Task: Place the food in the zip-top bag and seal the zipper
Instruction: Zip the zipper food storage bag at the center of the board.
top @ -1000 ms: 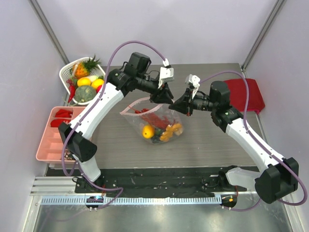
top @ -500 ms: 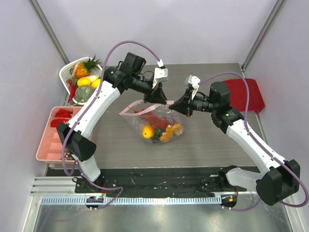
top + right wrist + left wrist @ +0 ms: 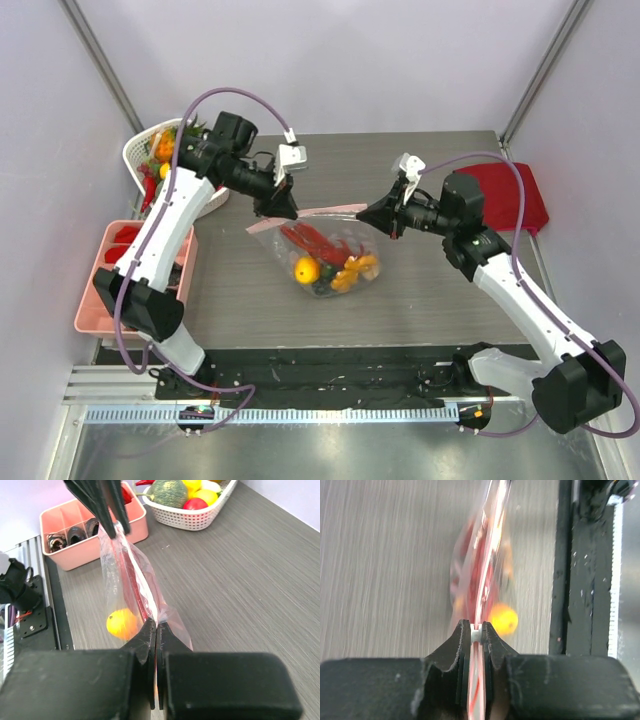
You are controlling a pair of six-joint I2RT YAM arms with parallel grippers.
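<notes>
The clear zip-top bag (image 3: 325, 250) hangs over the middle of the table, held up by its mouth edge. Inside it lie the red lobster (image 3: 310, 240), a yellow-orange ball (image 3: 306, 270) and smaller pieces (image 3: 350, 272). My left gripper (image 3: 283, 208) is shut on the pink zipper strip (image 3: 320, 213) partway along, short of its left end; the left wrist view shows the strip and a white slider between the fingertips (image 3: 477, 632). My right gripper (image 3: 372, 214) is shut on the strip's right end, with the bag (image 3: 130, 580) stretched out ahead of the right gripper (image 3: 156, 625).
A white basket (image 3: 140, 150) of toy fruit stands at the back left. A pink compartment tray (image 3: 100, 290) sits at the left edge. A red cloth (image 3: 515, 195) lies at the right. A black strip (image 3: 330, 365) runs along the near edge.
My left gripper has slid left along the zipper strip, from near the right gripper to partway along the bag's mouth. The mouth edge now looks flat and stretched. The right gripper shifted slightly.
</notes>
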